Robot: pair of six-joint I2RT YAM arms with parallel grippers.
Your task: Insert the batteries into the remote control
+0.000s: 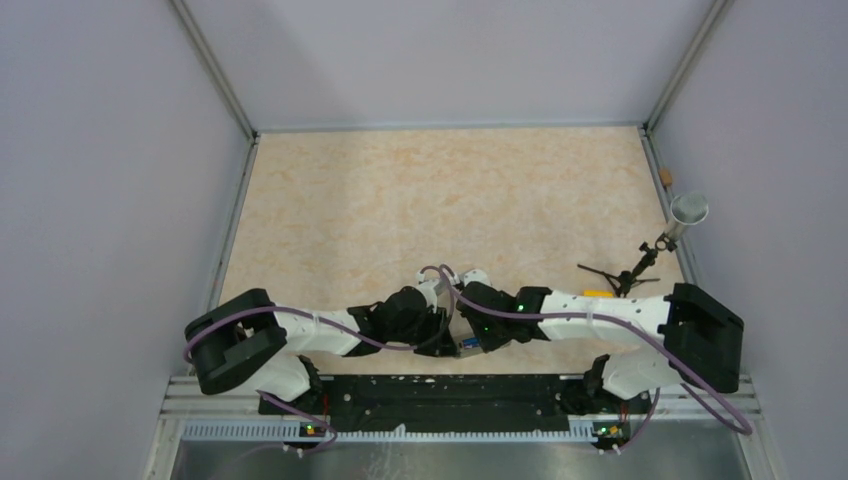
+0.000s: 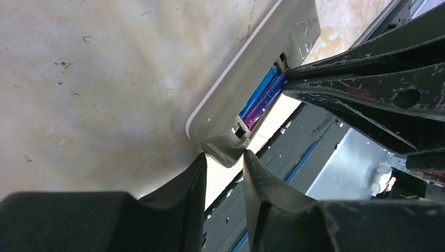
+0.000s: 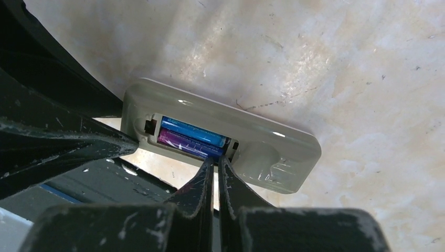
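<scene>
The remote control (image 3: 273,147) lies grey back up on the marbled table, at its near edge, with the battery recess uncovered. Two batteries (image 3: 191,137) lie side by side in the recess, one blue and one blue and purple (image 2: 260,97). My right gripper (image 3: 216,160) is shut, its tips pressed against the end of the nearer battery. My left gripper (image 2: 224,157) is shut on one end of the remote (image 2: 231,105), a finger on each side of it. In the top view both grippers meet at the remote (image 1: 468,345), which the arms mostly hide.
A black rail (image 1: 440,395) runs along the table's near edge just below the remote. At the right stand a small dark tripod with a silver cone (image 1: 660,250) and a small yellow stick (image 1: 598,293). Grey walls enclose the table.
</scene>
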